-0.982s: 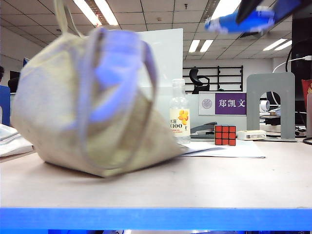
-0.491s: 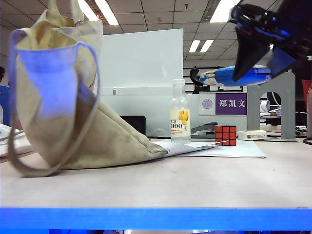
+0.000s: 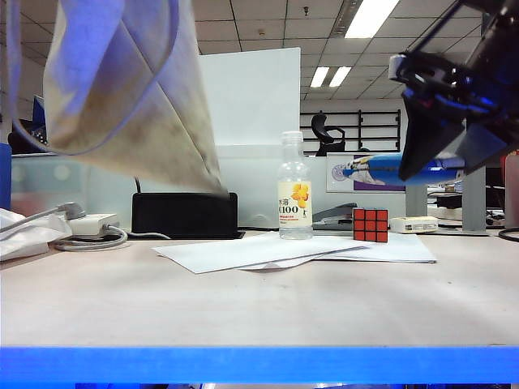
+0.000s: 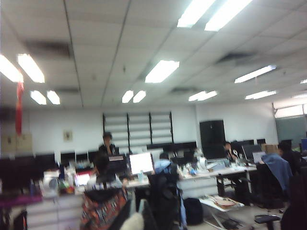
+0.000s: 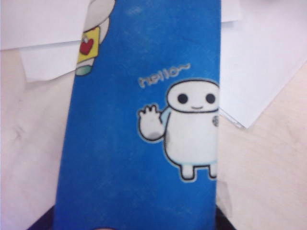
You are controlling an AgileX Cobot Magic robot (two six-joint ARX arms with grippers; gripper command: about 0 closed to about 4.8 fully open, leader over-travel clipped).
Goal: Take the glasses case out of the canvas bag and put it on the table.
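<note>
The canvas bag (image 3: 122,89) hangs in the air at the upper left, its lowest corner well above the table (image 3: 259,308). My left gripper (image 4: 134,220) is above the exterior view's frame. In the left wrist view its dark fingers are shut on a beige bit of the bag. At the right my right gripper (image 3: 442,162) is shut on the bright-blue glasses case (image 3: 369,172), held level above the table. The right wrist view shows the case (image 5: 144,143) with its white cartoon figure, above white paper, with dark fingertips (image 5: 225,225) on either side of it.
White paper sheets (image 3: 259,250) lie mid-table. A clear bottle (image 3: 295,190), a red Rubik's cube (image 3: 371,224) and a stapler (image 3: 334,216) stand behind them. A black box (image 3: 185,215) and a white adapter with cable (image 3: 89,227) sit at the back left.
The canvas bag has been lifted off the table, up and to the left, uncovering the papers and the black box. My right gripper has come down with the glasses case.
</note>
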